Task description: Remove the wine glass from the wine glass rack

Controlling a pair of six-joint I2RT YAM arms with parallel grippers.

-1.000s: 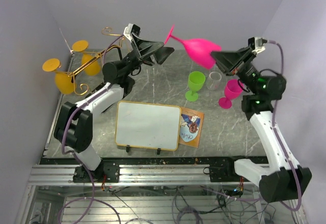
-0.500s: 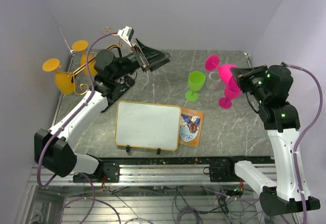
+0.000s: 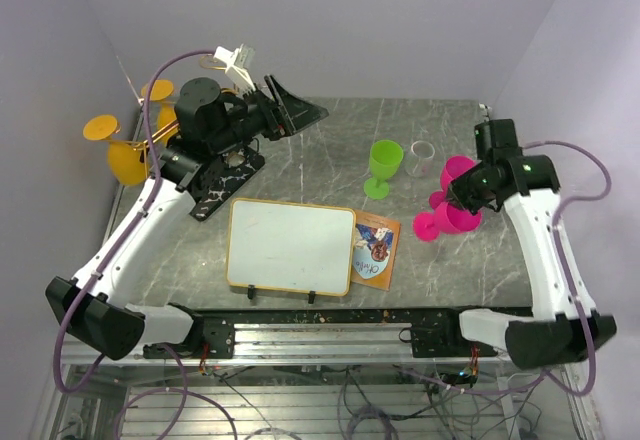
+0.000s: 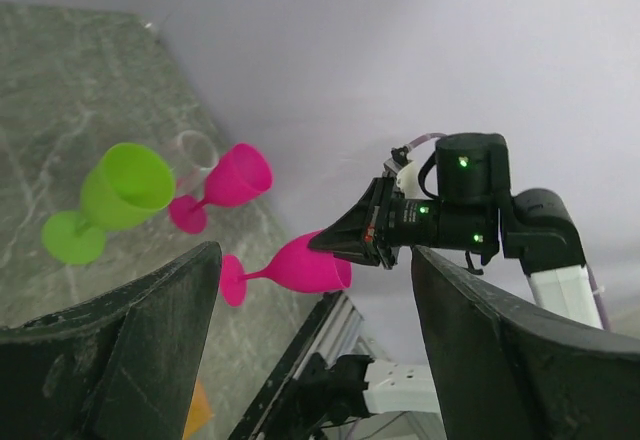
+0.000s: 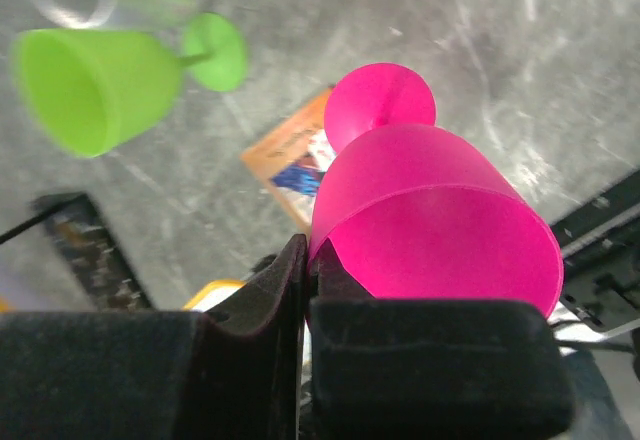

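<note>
One wine glass (image 3: 458, 218) leaning, foot down and leftward, rim pinched in right gripper (image 5: 305, 270); left gripper (image 3: 305, 117) spread.

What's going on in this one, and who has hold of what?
The right gripper is shut on the rim of a pink wine glass, holding it foot down, leaning, low over the right side of the table. It sits close to a second pink glass, a green glass and a small clear glass. The left gripper is open and empty beside the wine glass rack, where yellow glasses hang. The pink wine glass is off the rack but not released.
</note>
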